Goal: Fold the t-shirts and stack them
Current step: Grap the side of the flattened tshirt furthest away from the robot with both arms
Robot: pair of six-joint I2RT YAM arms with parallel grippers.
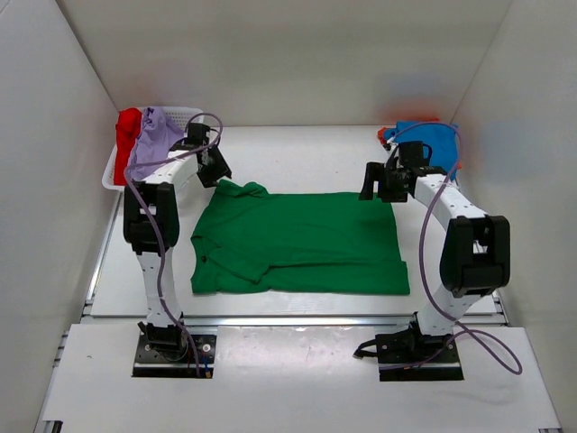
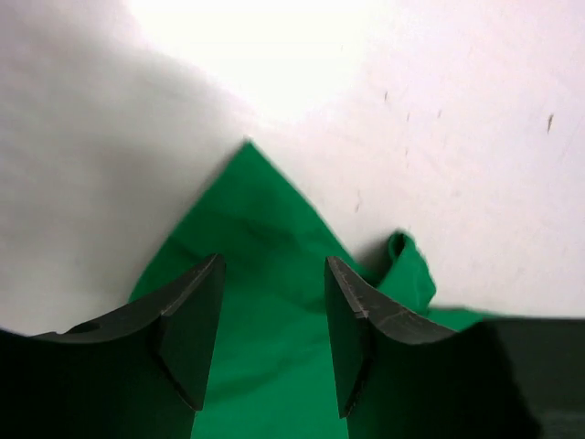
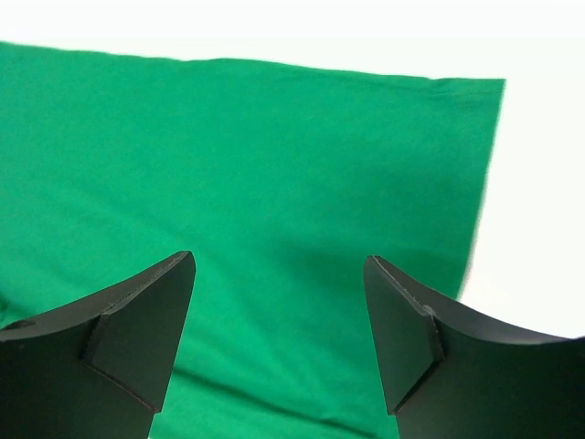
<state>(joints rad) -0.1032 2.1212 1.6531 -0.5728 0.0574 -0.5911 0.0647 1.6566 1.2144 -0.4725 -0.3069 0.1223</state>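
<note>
My left fingers (image 2: 187, 329) and right fingers (image 3: 137, 320) hang released, grasping nothing, over the far corners of the green t-shirt (image 1: 297, 239), spread flat on the bench (image 1: 297, 153). Folding looks under way; next, I judge, both must pinch that far edge together.

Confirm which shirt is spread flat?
The green t-shirt, mid-table. The red shirt and lavender shirt are bunched at the basket; the blue shirt is heaped far right.
</note>
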